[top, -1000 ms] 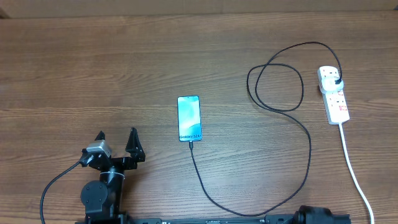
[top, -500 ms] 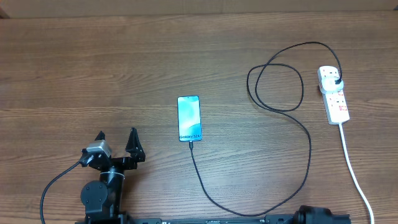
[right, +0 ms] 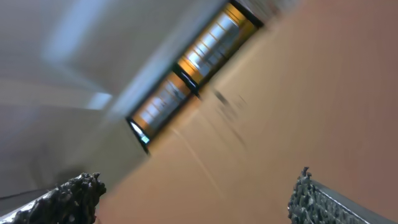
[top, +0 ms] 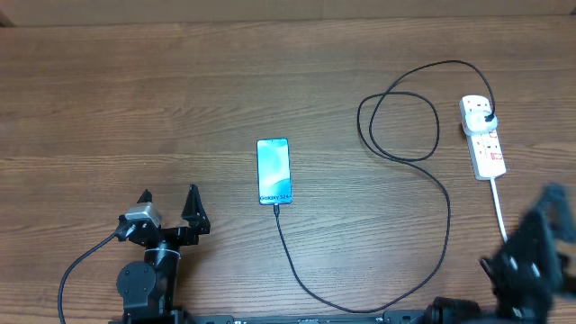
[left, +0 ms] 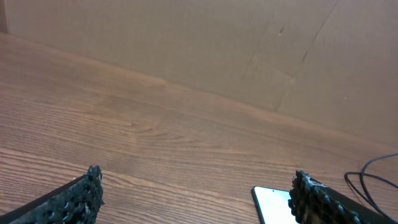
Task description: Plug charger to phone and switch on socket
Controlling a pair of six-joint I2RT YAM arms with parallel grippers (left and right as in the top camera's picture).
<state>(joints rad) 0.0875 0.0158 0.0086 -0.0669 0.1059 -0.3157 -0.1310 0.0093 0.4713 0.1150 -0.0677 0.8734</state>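
The phone [top: 274,171] lies flat mid-table with its blue-teal screen lit; a corner of it [left: 271,203] shows beside my left gripper's right finger. The charger cable [top: 445,225] meets the phone's near end, sweeps right, loops, and ends at a white plug [top: 487,117] seated in the white socket strip [top: 483,139] at the far right. My left gripper [top: 168,203] [left: 198,182] stands open and empty, left of the phone and nearer the front edge. My right arm [top: 533,254] is a blur at the front right, and its gripper [right: 196,186] is open with nothing between the fingers.
The strip's white cord [top: 513,247] runs toward the front edge, close to my right arm. A cardboard wall [left: 236,43] stands along the table's far side. The right wrist view is blurred and shows wall, ceiling and orange-framed windows.
My right arm has swung up into the overhead view at the front right, blurred by motion. The left arm, phone, cable and strip have not moved.
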